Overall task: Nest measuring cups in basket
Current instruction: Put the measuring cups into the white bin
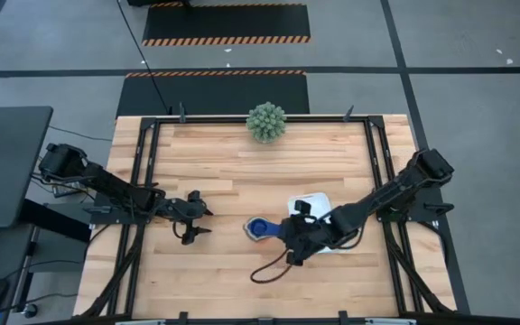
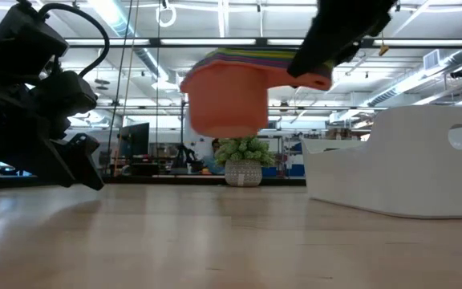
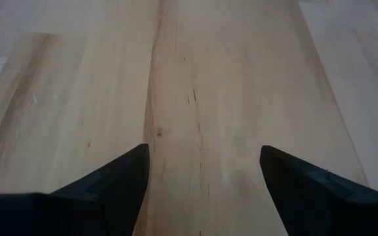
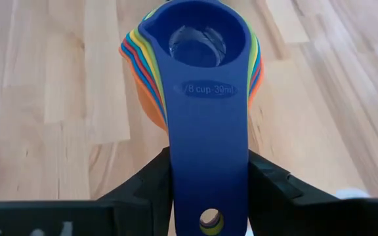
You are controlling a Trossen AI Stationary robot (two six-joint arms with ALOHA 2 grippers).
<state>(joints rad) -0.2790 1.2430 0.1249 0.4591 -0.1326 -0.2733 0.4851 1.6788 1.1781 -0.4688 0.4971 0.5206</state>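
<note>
Nested measuring cups point(image 4: 199, 59) clamped in right hand point(image 4: 209, 177), lifted beside basket point(image 2: 407, 172); left hand point(image 3: 202, 174) apart.

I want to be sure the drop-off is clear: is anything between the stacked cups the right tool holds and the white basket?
Nothing visible. The right tool holds the nested measuring cups in the air just beside the basket, with only bare table between them. The plant sits at the far edge; the left tool waits apart.
</note>
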